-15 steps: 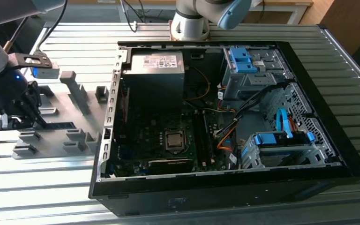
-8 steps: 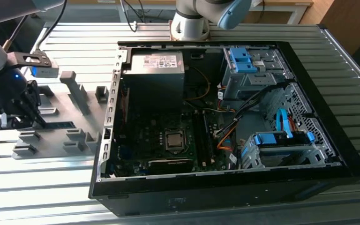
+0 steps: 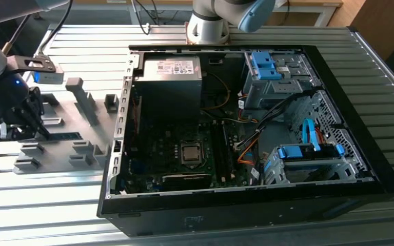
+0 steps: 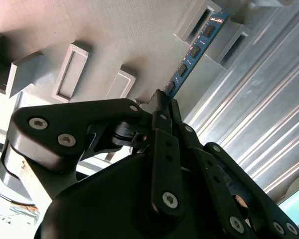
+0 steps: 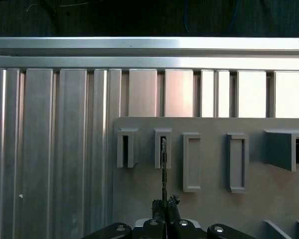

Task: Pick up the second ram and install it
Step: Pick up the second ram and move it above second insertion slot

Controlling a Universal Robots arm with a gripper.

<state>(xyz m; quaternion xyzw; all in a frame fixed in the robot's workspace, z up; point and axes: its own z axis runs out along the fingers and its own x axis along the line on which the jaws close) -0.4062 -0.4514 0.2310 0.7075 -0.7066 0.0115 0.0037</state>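
The second ram (image 4: 192, 52) is a slim blue board with black chips. Its far end is in the air above the grey slotted holder (image 4: 89, 30). My gripper (image 4: 164, 99) is shut on its near end, the black fingers pressed against both faces. The first wrist view has the ram (image 5: 163, 169) edge-on, running from my gripper (image 5: 164, 205) over a holder (image 5: 214, 199) slot. In the exterior view, my gripper (image 3: 26, 132) hangs over the holder (image 3: 80, 154) at the exterior view's left, with the ram (image 3: 65, 137) beside it.
An open computer case (image 3: 361, 169) lies to the exterior view's right of the holder, with the motherboard (image 3: 183, 154), loose cables and light-blue drive clips (image 3: 266, 64) inside. The case's left wall (image 3: 118, 133) stands between holder and board. All rests on a ribbed aluminium table (image 3: 46, 195).
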